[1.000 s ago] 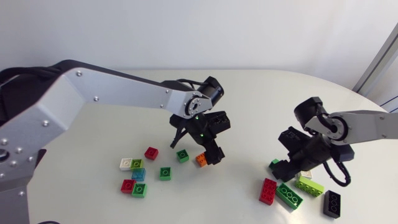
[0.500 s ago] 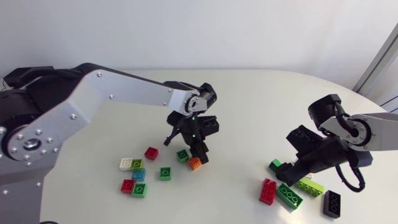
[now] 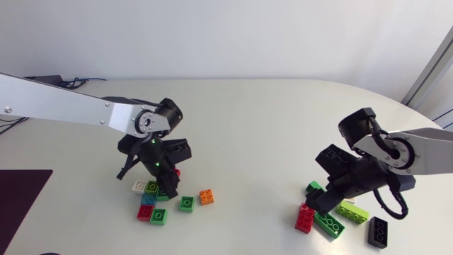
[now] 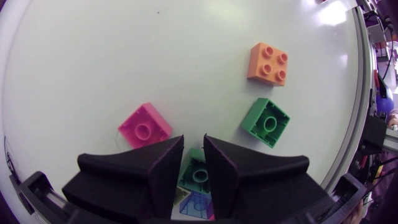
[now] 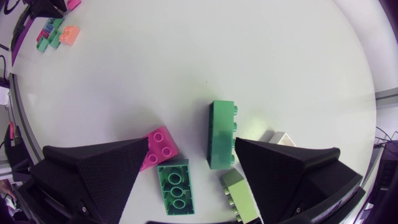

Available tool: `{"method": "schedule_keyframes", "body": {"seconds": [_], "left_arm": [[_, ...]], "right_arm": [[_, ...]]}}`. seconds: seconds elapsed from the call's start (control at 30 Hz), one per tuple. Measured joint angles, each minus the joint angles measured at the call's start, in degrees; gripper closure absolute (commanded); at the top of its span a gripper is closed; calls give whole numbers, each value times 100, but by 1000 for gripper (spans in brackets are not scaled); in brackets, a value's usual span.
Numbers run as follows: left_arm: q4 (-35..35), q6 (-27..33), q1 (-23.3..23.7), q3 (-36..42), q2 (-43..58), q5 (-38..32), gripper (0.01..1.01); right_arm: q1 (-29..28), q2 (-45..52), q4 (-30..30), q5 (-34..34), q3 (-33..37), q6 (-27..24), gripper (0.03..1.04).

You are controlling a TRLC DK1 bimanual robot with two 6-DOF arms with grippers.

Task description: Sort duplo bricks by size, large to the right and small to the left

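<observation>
Green brick point(image 4: 198, 177) under left claw point(image 4: 193, 140)

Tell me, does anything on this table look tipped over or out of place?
Several things do: for one, a long green brick just ahead of the right gripper's open fingers lies on its side, with its studs pointing sideways. The pink brick beside it sits studs up. Nothing looks spilled or broken.
</observation>
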Motion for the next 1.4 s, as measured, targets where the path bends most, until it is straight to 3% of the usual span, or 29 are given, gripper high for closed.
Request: {"method": "schedule_keyframes", "body": {"seconds": [0.1, 0.17, 0.27, 0.37, 0.5, 0.6, 0.83, 1.2, 1.23, 1.27, 1.3, 1.33, 1.4], "left_arm": [[11, -98, -221, 184, -184, 55, 738], [70, -199, -535, 326, -216, 133, 584], [138, -352, -1075, 501, -168, 271, 449], [245, -476, -1493, 632, 15, 376, 448], [284, -570, -1729, 704, 348, 417, 654], [284, -605, -1709, 706, 553, 415, 767], [328, -577, -1438, 466, 538, 415, 770], [245, 7, -249, -802, -380, 319, 767], [216, 7, -212, -800, -463, 306, 739], [212, 4, -199, -793, -553, 306, 646], [146, 2, -201, -763, -669, 304, 528], [98, 0, -223, -737, -787, 306, 343], [17, -35, -321, -695, -1093, 304, 123]], "right_arm": [[70, -2, -2, 0, 0, 20, 66], [76, -2, -2, 2, 0, 39, 66], [74, -37, -20, 2, 0, 44, 66], [52, -162, -74, 4, 0, 39, 66], [-72, -297, -138, 4, 0, 0, 66], [-131, -369, -157, 4, -35, -31, 66], [-131, -387, -203, 4, -131, -31, 66], [96, -387, -195, 4, -136, -2, 66], [144, -387, -195, 4, -136, 9, 66], [188, -387, -195, 2, -136, 22, 66], [227, -387, -197, 2, -136, 52, 66], [247, -389, -201, 2, -136, 79, 66], [258, -457, -210, 2, -136, 105, 66]]}}
